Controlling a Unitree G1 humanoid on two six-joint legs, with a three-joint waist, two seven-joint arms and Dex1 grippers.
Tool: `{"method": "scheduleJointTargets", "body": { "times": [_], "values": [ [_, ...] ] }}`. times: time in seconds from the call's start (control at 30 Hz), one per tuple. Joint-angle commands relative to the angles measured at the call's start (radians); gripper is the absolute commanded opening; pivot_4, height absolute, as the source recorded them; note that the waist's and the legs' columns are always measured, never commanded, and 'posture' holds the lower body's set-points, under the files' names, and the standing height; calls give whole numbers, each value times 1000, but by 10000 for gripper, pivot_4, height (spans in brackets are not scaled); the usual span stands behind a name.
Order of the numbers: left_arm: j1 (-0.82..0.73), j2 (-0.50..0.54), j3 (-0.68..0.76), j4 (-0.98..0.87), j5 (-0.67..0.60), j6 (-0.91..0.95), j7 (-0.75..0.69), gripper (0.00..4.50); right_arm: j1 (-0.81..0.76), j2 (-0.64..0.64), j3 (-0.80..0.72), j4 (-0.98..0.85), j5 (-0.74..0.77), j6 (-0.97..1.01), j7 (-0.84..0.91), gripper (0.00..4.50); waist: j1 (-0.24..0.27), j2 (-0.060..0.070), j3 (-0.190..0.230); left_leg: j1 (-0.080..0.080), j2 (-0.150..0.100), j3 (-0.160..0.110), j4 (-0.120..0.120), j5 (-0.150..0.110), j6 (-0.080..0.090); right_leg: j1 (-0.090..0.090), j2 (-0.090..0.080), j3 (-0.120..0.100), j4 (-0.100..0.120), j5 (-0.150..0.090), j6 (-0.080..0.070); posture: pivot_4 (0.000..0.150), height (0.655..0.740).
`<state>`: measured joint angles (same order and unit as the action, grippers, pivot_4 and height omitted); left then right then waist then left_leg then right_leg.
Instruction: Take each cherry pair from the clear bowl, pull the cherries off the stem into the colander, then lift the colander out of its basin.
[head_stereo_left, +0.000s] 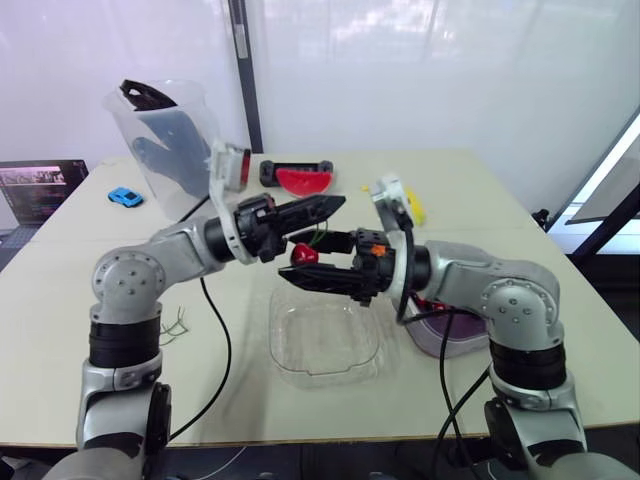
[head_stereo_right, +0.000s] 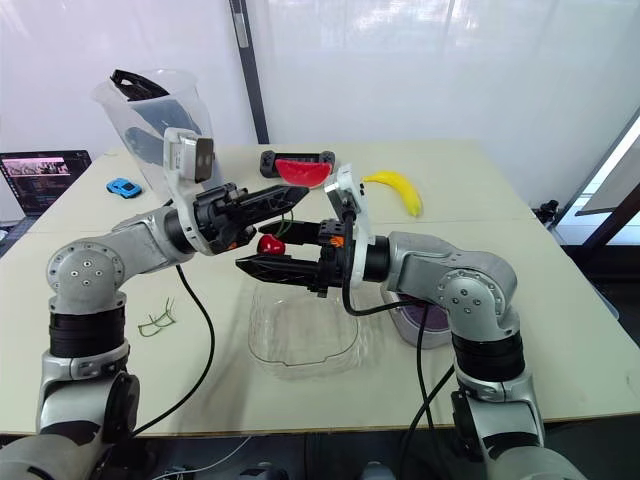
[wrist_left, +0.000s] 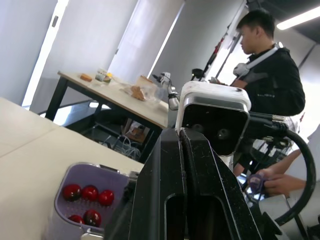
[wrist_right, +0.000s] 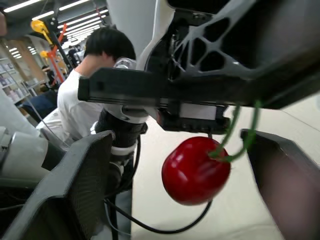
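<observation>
My left gripper (head_stereo_left: 338, 206) is shut on a green stem (wrist_right: 235, 135), held above the clear bowl (head_stereo_left: 325, 345), which has no cherries in it. One red cherry (head_stereo_left: 303, 254) hangs from that stem. My right gripper (head_stereo_left: 287, 276) reaches in from the right with the cherry between its open fingers. In the right wrist view its fingers (wrist_right: 80, 185) stand wide apart on either side of the cherry (wrist_right: 196, 170), not touching it. The purple colander (wrist_left: 87, 195) sits in its basin (head_stereo_left: 447, 338) behind my right forearm and holds several red cherries.
Bare green stems (head_stereo_right: 157, 322) lie on the table at the left. At the back are a clear jug (head_stereo_left: 165, 140), a blue toy car (head_stereo_left: 125, 197), a red slice-shaped object (head_stereo_left: 305, 181), a banana (head_stereo_right: 396, 189) and a laptop (head_stereo_left: 35, 190). People (wrist_left: 265, 65) stand beyond the table.
</observation>
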<state>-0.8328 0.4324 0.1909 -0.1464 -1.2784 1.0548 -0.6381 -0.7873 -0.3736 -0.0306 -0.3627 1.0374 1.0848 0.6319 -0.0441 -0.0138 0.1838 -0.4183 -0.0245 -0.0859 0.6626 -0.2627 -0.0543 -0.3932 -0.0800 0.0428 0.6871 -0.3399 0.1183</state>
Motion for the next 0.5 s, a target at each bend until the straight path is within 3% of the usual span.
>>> {"method": "scheduleJointTargets", "body": {
  "times": [0.03,0.33,0.47,0.5],
  "values": [
    [-22,2,14,-24,-28,-8,1,0,-18,4,-16,-7,26,-4,-22,27057,0,0,0,0,0,0,0,0,0,0,0,0,0,0,0,1500,7400],
    [-31,-1,10,-19,-22,-10,0,0,-12,-12,-14,-5,34,-2,-32,27057,0,0,0,0,0,0,0,-1,1,0,0,0,0,0,0,1500,7400],
    [-34,-1,7,-17,-18,-11,-2,0,-13,-23,-11,-1,25,-5,-28,14421,0,0,0,0,0,0,0,-1,2,0,0,0,0,0,0,1500,7400],
    [-34,-2,6,-17,-17,-11,-2,0,-13,-25,-10,0,25,-5,-27,14421,0,0,0,0,0,0,0,-1,2,0,0,0,0,0,0,1500,7400]
  ]
}}
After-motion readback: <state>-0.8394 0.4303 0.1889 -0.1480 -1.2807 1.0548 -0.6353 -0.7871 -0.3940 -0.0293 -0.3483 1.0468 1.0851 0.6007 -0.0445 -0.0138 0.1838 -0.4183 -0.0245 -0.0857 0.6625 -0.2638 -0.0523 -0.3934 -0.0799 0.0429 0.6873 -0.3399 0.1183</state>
